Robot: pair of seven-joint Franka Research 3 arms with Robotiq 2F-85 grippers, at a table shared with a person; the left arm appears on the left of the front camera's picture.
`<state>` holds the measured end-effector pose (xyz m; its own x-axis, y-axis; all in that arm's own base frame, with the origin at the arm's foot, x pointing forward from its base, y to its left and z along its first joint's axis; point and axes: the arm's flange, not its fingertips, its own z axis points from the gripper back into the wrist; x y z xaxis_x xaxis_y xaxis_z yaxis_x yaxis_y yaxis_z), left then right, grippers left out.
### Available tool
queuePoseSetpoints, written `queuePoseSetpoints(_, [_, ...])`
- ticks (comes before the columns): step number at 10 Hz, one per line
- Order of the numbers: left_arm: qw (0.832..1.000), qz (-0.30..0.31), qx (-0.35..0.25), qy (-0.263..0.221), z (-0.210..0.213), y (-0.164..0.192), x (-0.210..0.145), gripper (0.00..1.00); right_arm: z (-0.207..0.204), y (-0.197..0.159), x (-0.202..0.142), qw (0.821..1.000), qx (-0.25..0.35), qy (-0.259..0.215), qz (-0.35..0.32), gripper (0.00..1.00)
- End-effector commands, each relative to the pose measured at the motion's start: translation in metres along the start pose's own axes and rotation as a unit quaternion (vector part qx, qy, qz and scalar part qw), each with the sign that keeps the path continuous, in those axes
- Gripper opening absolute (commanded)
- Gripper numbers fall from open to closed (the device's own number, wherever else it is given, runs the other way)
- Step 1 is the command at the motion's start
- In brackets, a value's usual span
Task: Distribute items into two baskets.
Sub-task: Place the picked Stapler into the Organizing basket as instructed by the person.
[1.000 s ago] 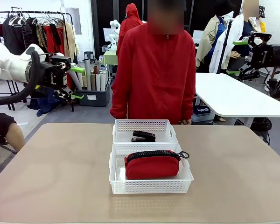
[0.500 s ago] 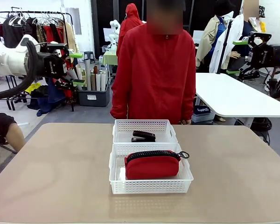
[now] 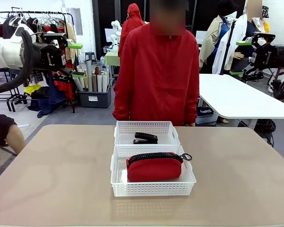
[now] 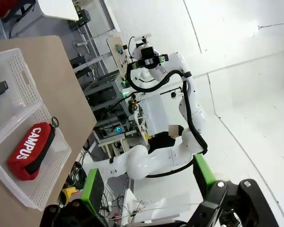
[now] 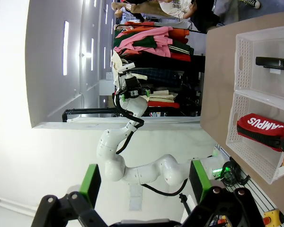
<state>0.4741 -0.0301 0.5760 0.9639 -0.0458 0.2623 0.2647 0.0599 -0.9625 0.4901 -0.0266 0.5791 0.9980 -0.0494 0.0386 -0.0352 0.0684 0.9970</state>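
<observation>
Gaping empty, left claw (image 3: 75,60) and right claw (image 3: 239,57); stapler (image 3: 146,138) in plain view in the far basket (image 3: 146,127).

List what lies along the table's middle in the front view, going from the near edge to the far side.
Larger white basket holding the red pouch → smaller white basket holding the black stapler → person in a red jacket standing beyond the table's far edge.
</observation>
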Motion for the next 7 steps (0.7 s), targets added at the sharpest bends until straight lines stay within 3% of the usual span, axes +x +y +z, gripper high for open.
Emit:
queuePoseSetpoints(1, [1.000,-0.003,-0.012,-0.009,-0.0059,-0.0090,-0.0015,1.00,-0.0030,0.0016,-0.0024,1.000,-0.001,-0.005,0.002,1.00])
queuePoseSetpoints(7, [0.999,-0.024,-0.009,-0.020,-0.0033,-0.0188,-0.0008,1.00,-0.0030,0.0016,-0.0024,1.000,-0.001,-0.005,0.002,1.00])
